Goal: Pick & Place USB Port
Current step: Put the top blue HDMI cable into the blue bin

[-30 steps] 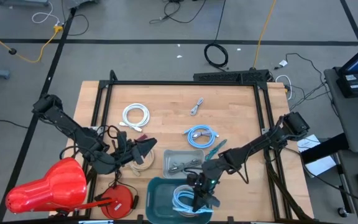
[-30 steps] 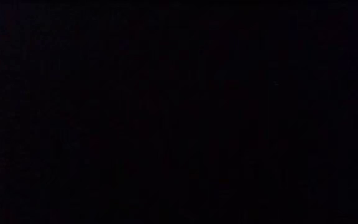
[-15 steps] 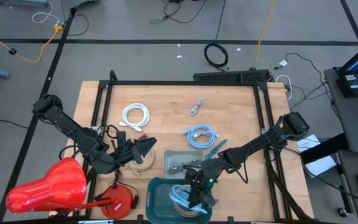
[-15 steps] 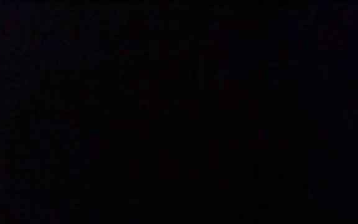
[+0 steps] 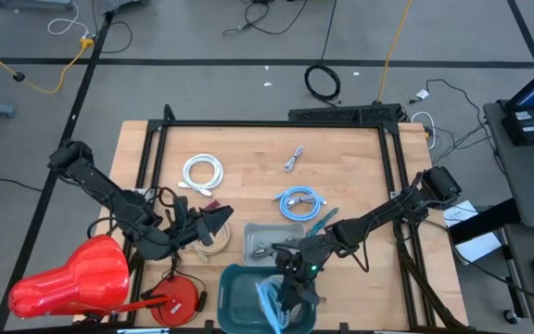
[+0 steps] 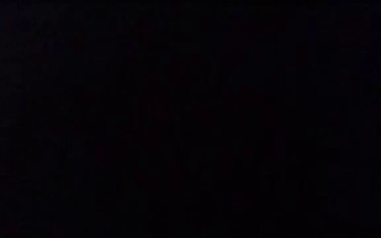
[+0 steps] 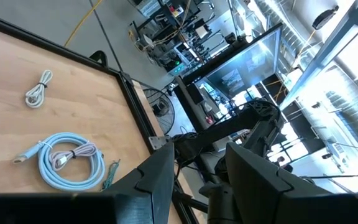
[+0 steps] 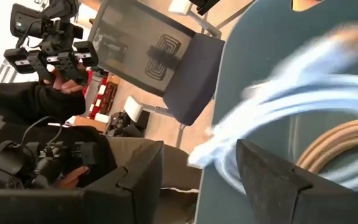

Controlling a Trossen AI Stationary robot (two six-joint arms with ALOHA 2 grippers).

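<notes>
Over the teal bin (image 5: 237, 295), right gripper (image 5: 284, 299) open above a loose light-blue cable (image 5: 271, 306); left gripper (image 5: 221, 218) open, idle

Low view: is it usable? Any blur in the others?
Low view: fully black, nothing readable. Right wrist view: the light blue cable is motion-smeared above the teal bin. High view: evenly lit and sharp. Left wrist view: sharp; windows behind blown out.

Your right gripper (image 5: 284, 299) at table's near edge, arm stretched low from right side, fingers (image 8: 271, 177) parted. Your left gripper (image 5: 219, 219) left of it, idle, fingers (image 7: 157, 180) parted.
</notes>
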